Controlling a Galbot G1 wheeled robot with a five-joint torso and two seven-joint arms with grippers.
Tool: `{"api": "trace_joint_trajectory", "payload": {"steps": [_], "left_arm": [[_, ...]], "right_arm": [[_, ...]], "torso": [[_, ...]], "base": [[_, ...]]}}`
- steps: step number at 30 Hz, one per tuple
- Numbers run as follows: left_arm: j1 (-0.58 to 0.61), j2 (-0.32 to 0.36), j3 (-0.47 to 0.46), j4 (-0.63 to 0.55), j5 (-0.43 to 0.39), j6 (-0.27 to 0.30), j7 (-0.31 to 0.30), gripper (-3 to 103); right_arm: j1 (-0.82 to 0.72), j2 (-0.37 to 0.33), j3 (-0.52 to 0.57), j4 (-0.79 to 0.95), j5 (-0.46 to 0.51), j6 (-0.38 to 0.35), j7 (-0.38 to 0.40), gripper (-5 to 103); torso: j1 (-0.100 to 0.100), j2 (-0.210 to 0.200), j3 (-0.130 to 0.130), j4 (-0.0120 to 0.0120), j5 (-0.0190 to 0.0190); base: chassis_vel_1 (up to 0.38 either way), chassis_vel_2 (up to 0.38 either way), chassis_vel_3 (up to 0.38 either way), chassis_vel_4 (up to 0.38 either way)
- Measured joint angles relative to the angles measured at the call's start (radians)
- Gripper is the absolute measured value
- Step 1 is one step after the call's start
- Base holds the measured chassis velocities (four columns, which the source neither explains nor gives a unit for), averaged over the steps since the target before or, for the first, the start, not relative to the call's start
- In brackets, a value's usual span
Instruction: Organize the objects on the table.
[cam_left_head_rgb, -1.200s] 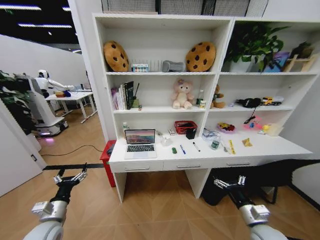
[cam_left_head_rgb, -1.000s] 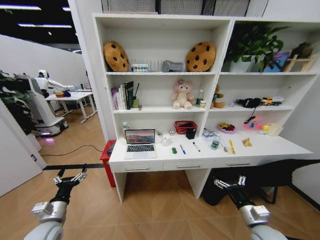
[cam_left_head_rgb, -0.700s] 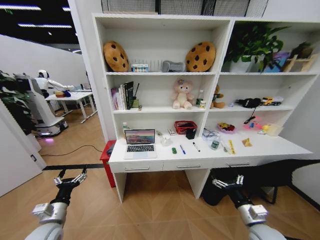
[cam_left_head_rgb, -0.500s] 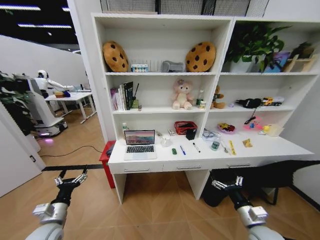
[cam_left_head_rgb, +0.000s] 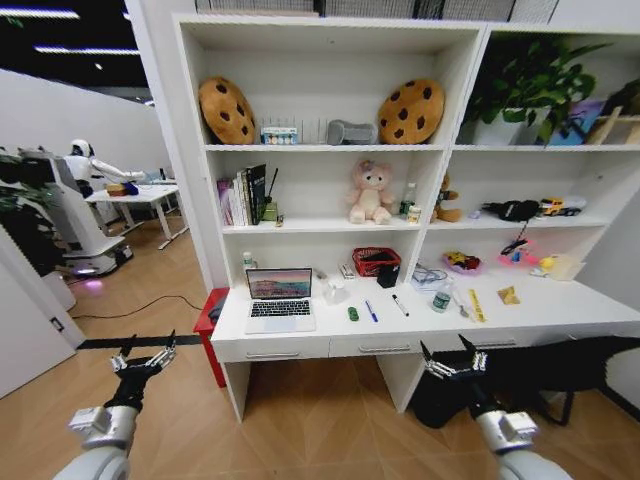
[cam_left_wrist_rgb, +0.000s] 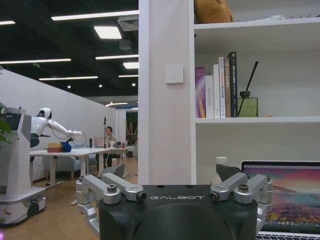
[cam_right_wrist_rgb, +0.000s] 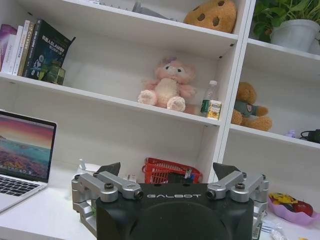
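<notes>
The long white table (cam_left_head_rgb: 400, 326) stands ahead under tall shelving. On it an open silver laptop (cam_left_head_rgb: 280, 298) sits at the left. To its right lie a tiny green toy car (cam_left_head_rgb: 352, 314), a blue pen (cam_left_head_rgb: 371, 311) and a black pen (cam_left_head_rgb: 400, 305). More small items lie further right. My left gripper (cam_left_head_rgb: 143, 358) hangs open low at the left, short of the desk. My right gripper (cam_left_head_rgb: 452, 362) is open low in front of the right drawer. The left gripper (cam_left_wrist_rgb: 172, 172) faces the laptop (cam_left_wrist_rgb: 287, 195) and shelf side; the right gripper (cam_right_wrist_rgb: 167, 170) faces the red basket.
A red mesh basket (cam_left_head_rgb: 373, 260) and a white mug (cam_left_head_rgb: 335, 291) stand at the desk's back. A red box (cam_left_head_rgb: 211, 320) sits on the floor by the desk's left end, dark shapes (cam_left_head_rgb: 540, 375) under its right. Another robot (cam_left_head_rgb: 75, 205) and a small table stand far left.
The whole picture has grown and shifted: the camera has come closer to the desk. Both grippers stay open and low, and the things on the desk lie as before.
</notes>
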Motion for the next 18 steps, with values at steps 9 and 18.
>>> {"api": "trace_joint_trajectory", "payload": {"steps": [9,18], "left_arm": [[0.001,-0.008,0.002,0.001,0.001,0.000,-0.002,99],[-0.010,-0.007,0.006,0.017,0.001,-0.001,-0.007,100]], "right_arm": [[0.001,0.003,-0.005,-0.017,-0.002,-0.003,0.001,100],[0.003,0.003,-0.010,-0.031,-0.010,-0.004,0.002,100]], "torso": [[0.000,0.000,0.000,0.0000,-0.0003],[0.000,0.000,0.000,0.0000,0.0007]], "base": [[-0.131,0.131,0.133,-0.141],[-0.170,0.169,0.165,-0.171]]}}
